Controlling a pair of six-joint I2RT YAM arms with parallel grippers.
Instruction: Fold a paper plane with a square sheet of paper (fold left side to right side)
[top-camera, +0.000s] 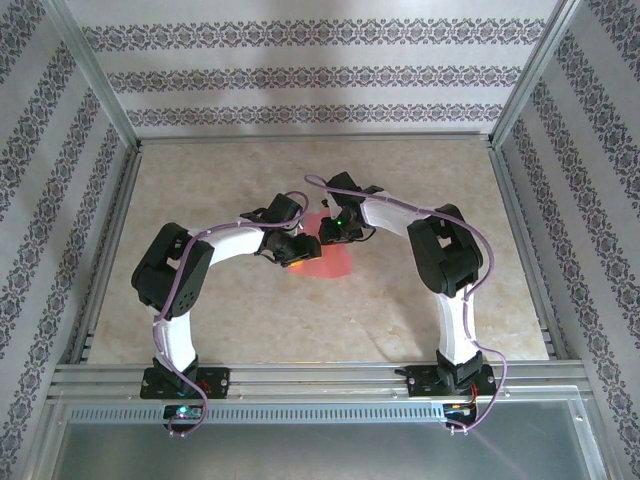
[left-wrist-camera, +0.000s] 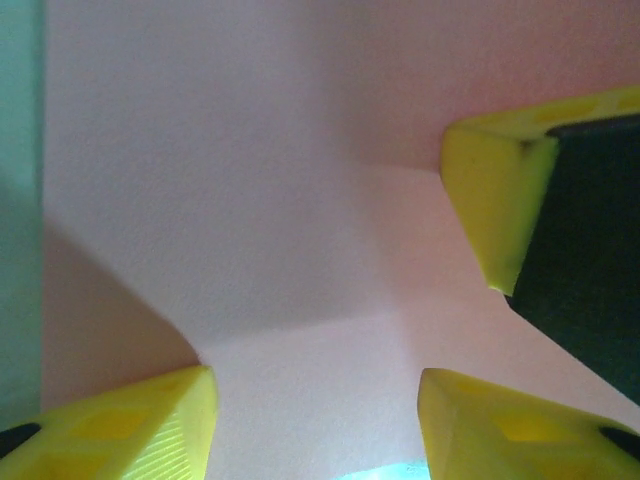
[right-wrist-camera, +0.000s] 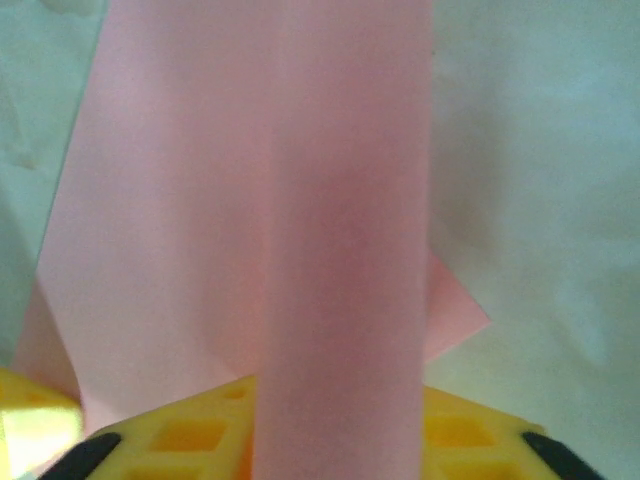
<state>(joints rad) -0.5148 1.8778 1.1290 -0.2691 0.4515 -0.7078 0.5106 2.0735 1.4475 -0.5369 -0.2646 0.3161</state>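
Yellow fingertips (left-wrist-camera: 130, 425) over pink sheet (top-camera: 328, 262) | left jaws parted, empty — right jaws straddle a raised flap (right-wrist-camera: 340, 250), grip we cannot tell | folds begun, no plane yet

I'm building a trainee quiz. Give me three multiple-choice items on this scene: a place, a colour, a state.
1. Where on the table does the paper lie? A near-left corner; B middle; C far-right edge.
2. What colour are the fingertips of the left pincer? A yellow; B blue; C white.
3. How is the paper? A crumpled ball; B folded, layers overlapping; C torn in two.
Key: 1 B, the top view shows it centred; 2 A, plain in the left wrist view; 3 B, a strip overlaps a wider layer in the right wrist view.
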